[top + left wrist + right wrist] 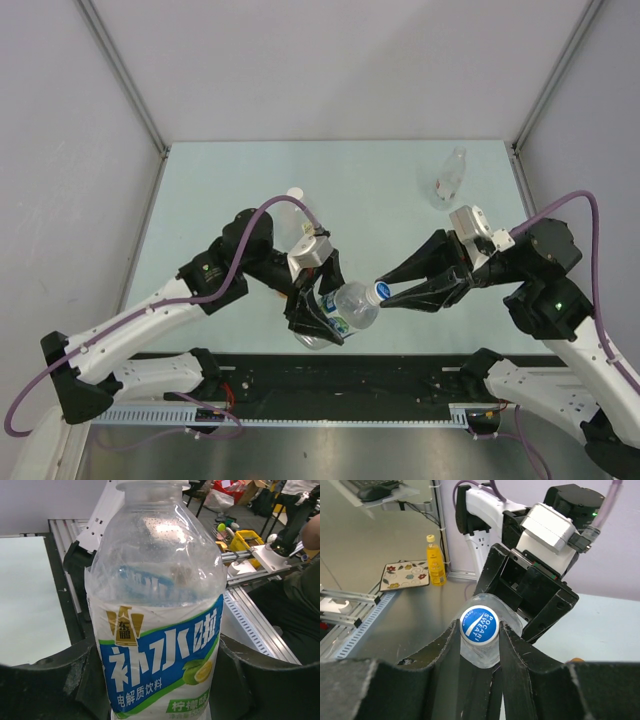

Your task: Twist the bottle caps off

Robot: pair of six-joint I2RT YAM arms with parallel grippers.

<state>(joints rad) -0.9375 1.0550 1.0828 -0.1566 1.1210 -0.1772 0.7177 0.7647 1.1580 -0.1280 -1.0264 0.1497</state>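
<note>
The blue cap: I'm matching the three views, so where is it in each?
Top external: centre, blue cap between the fingertips of the right gripper.
Left wrist: not in it; only the bottle shows.
Right wrist: centre, facing the camera.
Shared landmark: the bottle.

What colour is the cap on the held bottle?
The cap is blue with white lettering; right wrist view shows it best.
</note>
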